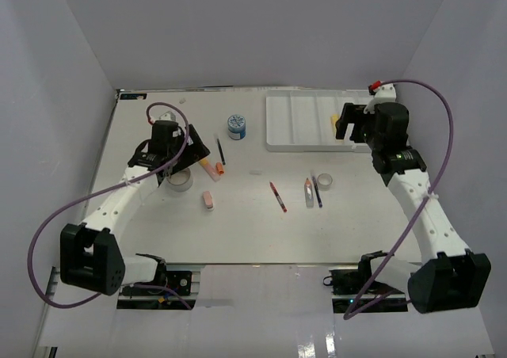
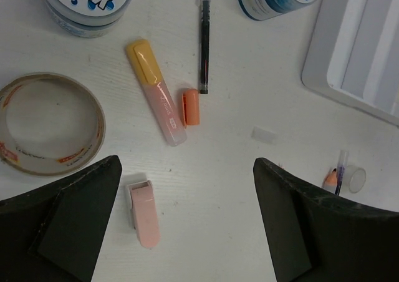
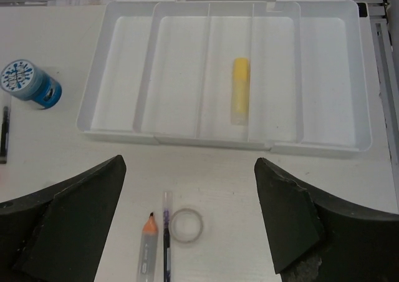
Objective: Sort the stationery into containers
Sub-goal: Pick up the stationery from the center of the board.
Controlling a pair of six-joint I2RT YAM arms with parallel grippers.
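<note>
While the right gripper (image 3: 190,162) is held above the counter (image 1: 253,231) just in front of the white divided tray (image 3: 218,138), its fingers are spread wide and nothing is held between them. A yellow marker (image 3: 240,90) is seen lying lengthwise in the tray's middle compartment, close against one divider; the other compartments are unoccupied. On the counter below this gripper, a small tape roll (image 3: 187,224), an orange-tipped marker (image 3: 148,244) and a thin pen (image 3: 166,232) are laid side by side.

The left gripper (image 2: 187,163) is likewise spread wide and empty, hung over a cluster at the counter's left side. A large tape roll (image 2: 93,129), a yellow-capped highlighter (image 2: 156,92), a black pen (image 2: 203,42) and a pink eraser (image 2: 144,214) are spread out there, and a loose orange cap (image 2: 191,106) appears to touch the highlighter. Two blue-lidded jars (image 2: 87,4) are stood beyond them. A red pen (image 1: 278,196) is left mid-counter.
</note>
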